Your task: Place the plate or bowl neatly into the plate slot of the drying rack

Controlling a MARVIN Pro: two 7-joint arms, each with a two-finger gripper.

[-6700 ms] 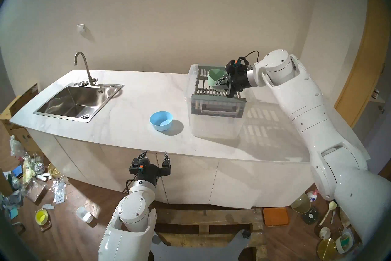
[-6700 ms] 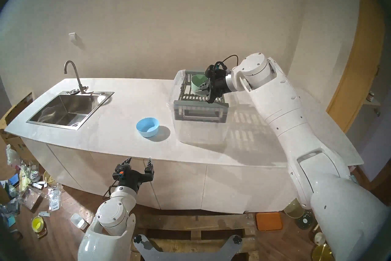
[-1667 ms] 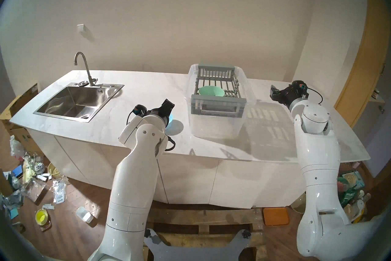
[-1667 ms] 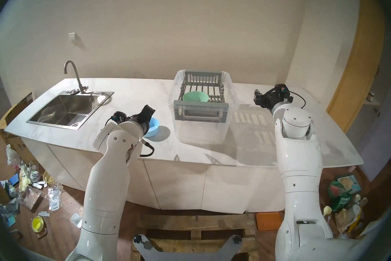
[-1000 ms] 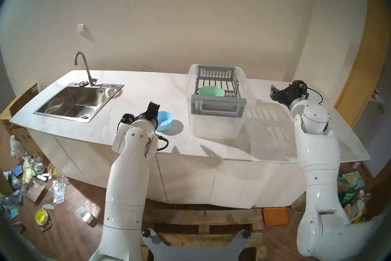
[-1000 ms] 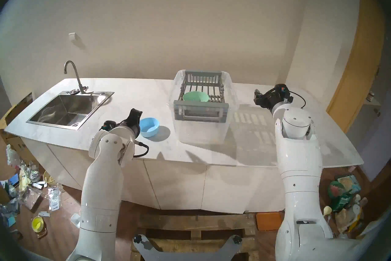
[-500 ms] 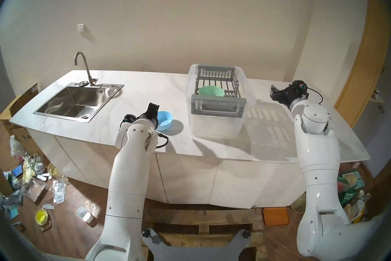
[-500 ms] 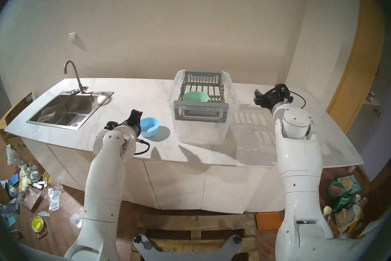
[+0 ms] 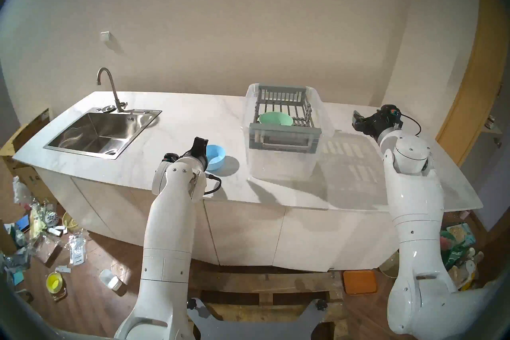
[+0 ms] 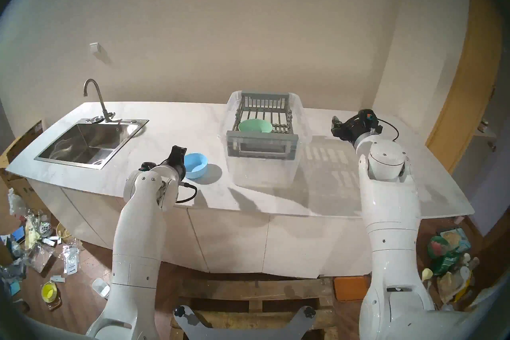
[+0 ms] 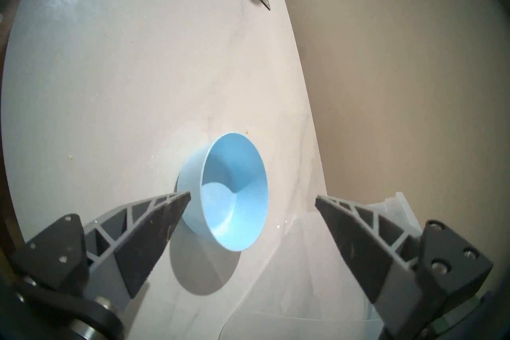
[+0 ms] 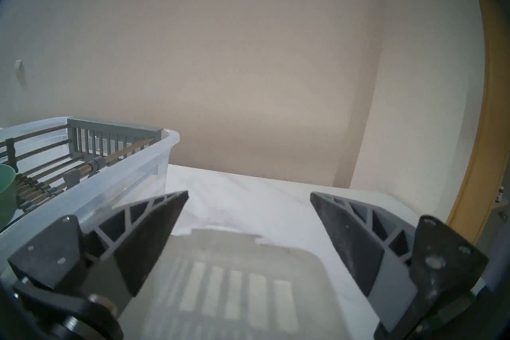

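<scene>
White marble-look counter (image 9: 171, 124) runs across a beige-walled room, with wood flooring and scattered clutter below its front edge.

Nearest, the left gripper (image 11: 252, 197) reaches in over the counter's front part, its jaws spread wide and holding nothing. The blue bowl (image 9: 215, 156) sits upright on the counter right in front of it; in the left wrist view one fingertip (image 11: 176, 200) lies beside the bowl's outer wall, and whether it touches cannot be told.

Further back and to the right stands a clear tub (image 9: 324, 121) with the drying rack (image 9: 284, 135) resting across its top, the handle cut-out panel facing forward. A green bowl (image 9: 275, 118) sits upright on the rack's bars, in the near left part, on top of the plate slot (image 9: 292, 110) gaps rather than in one.

On the far right, the right gripper (image 12: 248, 196) hovers over bare counter beside the tub, jaws apart and empty.

At the back left, a steel sink (image 9: 96, 135) with a curved tap (image 9: 109, 85) is set into the counter.
</scene>
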